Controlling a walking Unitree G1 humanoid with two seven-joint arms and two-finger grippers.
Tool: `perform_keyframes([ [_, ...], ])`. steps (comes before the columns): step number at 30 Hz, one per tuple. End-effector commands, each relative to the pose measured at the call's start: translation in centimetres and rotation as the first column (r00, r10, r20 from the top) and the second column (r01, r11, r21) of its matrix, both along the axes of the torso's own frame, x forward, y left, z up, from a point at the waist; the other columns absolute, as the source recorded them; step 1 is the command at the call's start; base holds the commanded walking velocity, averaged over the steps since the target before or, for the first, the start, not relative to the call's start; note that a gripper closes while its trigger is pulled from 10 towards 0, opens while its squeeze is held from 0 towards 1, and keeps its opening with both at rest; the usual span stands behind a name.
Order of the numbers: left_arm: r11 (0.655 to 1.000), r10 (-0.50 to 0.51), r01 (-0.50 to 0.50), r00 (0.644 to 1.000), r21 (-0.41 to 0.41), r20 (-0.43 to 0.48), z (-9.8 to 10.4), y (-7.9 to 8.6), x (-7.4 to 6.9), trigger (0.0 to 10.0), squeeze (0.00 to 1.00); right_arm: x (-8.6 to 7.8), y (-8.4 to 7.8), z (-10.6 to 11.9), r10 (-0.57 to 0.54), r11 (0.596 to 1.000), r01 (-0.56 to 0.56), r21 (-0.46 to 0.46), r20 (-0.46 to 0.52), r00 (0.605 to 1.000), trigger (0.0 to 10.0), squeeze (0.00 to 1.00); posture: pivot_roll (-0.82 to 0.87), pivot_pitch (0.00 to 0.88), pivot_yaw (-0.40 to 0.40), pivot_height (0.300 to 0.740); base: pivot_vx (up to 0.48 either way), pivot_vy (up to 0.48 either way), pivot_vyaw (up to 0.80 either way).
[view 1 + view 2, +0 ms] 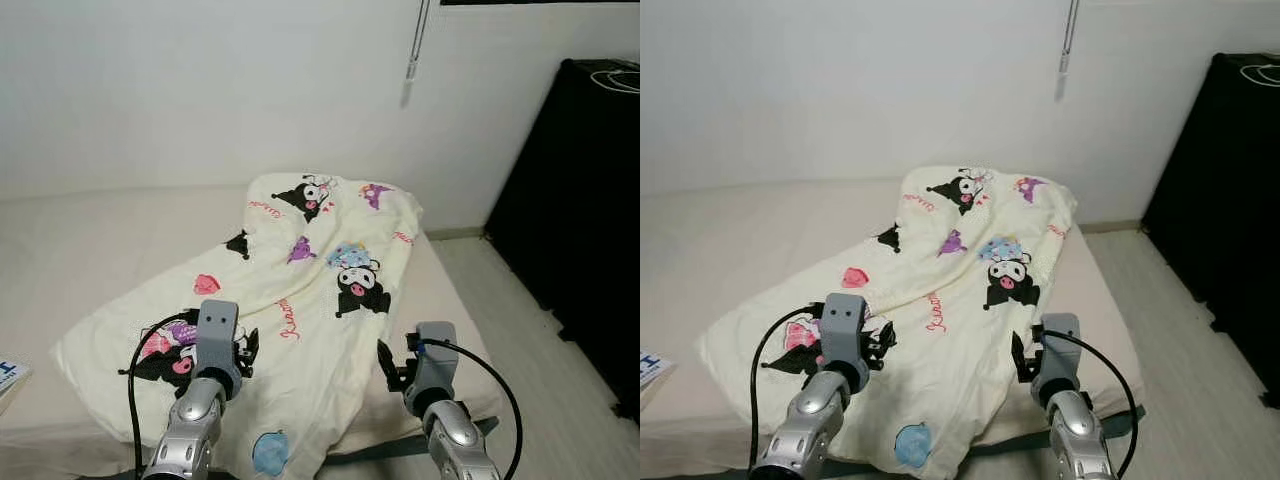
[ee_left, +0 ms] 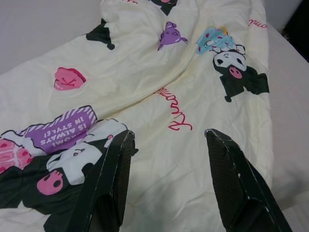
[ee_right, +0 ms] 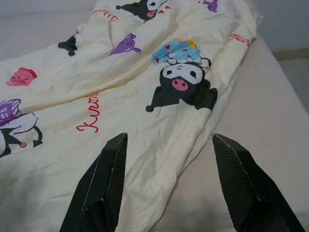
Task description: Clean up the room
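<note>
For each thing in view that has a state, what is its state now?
blanket: spread unevenly and wrinkled across the mattress
mattress: partly covered by the blanket
left gripper: open, above the blanket
right gripper: open, above the blanket's edge

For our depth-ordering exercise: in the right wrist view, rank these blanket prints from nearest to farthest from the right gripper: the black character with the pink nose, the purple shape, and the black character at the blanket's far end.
From the right gripper, over the blanket:
1. Black character with the pink nose, just ahead, near the blanket's edge.
2. Purple shape, farther up the blanket.
3. Black character at the far end, by the wall.
</note>
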State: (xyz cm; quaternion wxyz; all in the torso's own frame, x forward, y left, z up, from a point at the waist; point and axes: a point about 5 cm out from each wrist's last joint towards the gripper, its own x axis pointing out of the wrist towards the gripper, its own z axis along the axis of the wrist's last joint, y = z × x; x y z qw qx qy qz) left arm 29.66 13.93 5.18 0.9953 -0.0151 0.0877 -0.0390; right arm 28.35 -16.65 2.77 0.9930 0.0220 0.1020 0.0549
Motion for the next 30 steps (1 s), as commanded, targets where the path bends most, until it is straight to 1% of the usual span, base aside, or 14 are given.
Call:
perform_keyframes([
  [1,1.0,-0.003,0.003,1.0,0.006,-0.015,-0.34,0.13,-0.21,10.0,0.0,-0.42,0.18,-0.57,0.001,1.0,-0.001,0.004,-0.024,1.0,10.0,0.0,0.03,0.121,0.01,0.74,0.0,0.0,0.0],
  [7,0.999,-0.015,0.015,1.0,0.028,-0.01,-0.3,0.07,-0.17,10.0,0.0,-0.42,0.16,-0.55,0.003,1.0,-0.003,0.002,-0.023,1.0,10.0,0.0,0.03,0.12,0.008,0.74,0.0,0.0,0.0],
  [9,0.999,-0.022,0.022,1.0,0.042,-0.006,-0.27,-0.02,-0.21,10.0,0.0,-0.42,0.13,-0.56,0.004,1.0,-0.004,0.0,-0.024,1.0,10.0,0.0,0.03,0.12,0.008,0.74,0.0,-0.472,0.0],
  [13,0.999,-0.02,0.021,1.0,0.041,-0.006,-0.34,-0.08,-0.26,10.0,0.0,-0.43,0.11,-0.59,0.004,1.0,-0.004,-0.001,-0.025,1.0,10.0,0.0,0.03,0.116,0.008,0.74,0.0,-0.474,0.0],
  [19,1.0,-0.008,0.008,1.0,0.016,-0.023,-0.52,0.02,-0.27,10.0,0.0,-0.41,0.17,-0.57,0.006,1.0,-0.006,0.0,-0.024,1.0,10.0,0.0,0.03,0.11,0.009,0.74,0.0,0.0,0.0],
  [30,1.0,0.004,-0.003,0.998,0.023,-0.058,-0.84,0.15,-0.21,10.0,0.0,-0.23,0.3,-0.5,0.008,1.0,-0.008,0.005,-0.022,1.0,10.0,0.0,0.04,0.101,0.01,0.74,0.0,0.0,0.0],
])
